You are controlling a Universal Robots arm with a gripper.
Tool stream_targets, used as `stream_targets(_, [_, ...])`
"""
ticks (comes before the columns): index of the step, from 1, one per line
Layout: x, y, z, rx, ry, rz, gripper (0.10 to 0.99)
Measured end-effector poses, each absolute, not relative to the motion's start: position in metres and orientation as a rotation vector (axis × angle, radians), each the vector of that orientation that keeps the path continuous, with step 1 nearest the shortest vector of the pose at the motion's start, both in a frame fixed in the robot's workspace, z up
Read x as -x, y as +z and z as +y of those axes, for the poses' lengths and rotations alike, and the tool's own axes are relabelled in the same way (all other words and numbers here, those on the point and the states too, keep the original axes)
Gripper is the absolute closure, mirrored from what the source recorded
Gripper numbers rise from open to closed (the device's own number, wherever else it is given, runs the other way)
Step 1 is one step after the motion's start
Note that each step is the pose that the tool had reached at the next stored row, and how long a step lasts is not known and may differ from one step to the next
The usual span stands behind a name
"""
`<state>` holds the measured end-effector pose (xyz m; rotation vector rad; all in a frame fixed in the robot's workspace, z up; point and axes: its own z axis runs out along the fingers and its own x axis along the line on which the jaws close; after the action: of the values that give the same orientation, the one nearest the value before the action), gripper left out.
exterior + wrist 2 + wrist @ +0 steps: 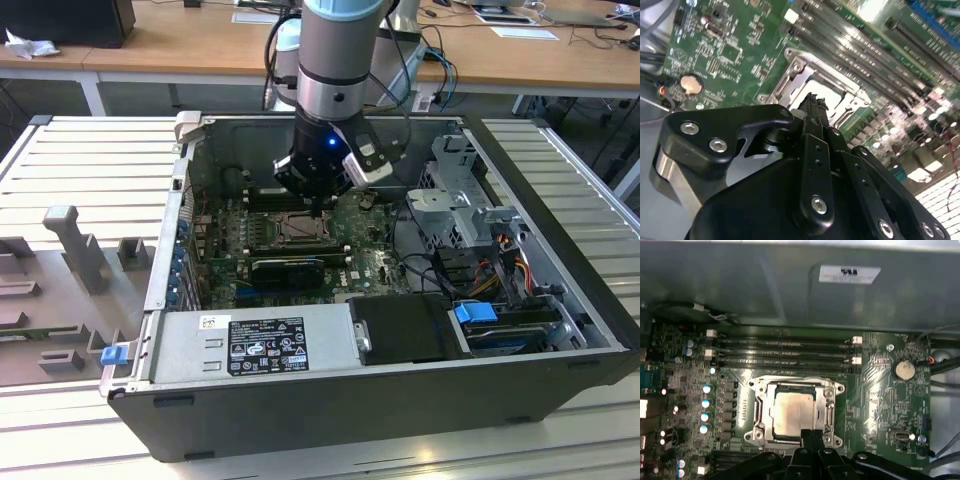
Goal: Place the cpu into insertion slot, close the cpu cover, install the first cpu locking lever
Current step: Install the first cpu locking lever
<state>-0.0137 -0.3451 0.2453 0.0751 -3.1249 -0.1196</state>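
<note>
In the first wrist view the cpu (790, 410), a pale square chip, lies in the insertion slot (753, 433) on the green motherboard (880, 405). The silver cpu cover (761, 412) lies flat around it, and the chip shows through its window. My gripper (813, 436) is shut, with its black fingertips together at the socket's near edge and nothing visibly between them. In the second wrist view the gripper (814, 100) points down at the cover (790, 80). In the exterior view the gripper (318, 208) hangs just above the socket (292, 230) inside the open computer case. I cannot make out the locking lever.
Long memory slots (782, 352) run beside the socket and a coin battery (903, 370) sits on the board. The case wall (790, 290) stands close behind. A power supply (250, 340), a drive cage (465, 190) and loose cables (500, 270) crowd the case.
</note>
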Motion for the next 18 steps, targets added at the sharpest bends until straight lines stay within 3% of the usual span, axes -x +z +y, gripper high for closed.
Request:
stream_targets(11, [0.025,0.243,-0.369,-0.076,-0.121,-3.125,0.98])
stream_targets(18, [0.036,0.24,-0.378,-0.079,-0.184,-3.123,0.98])
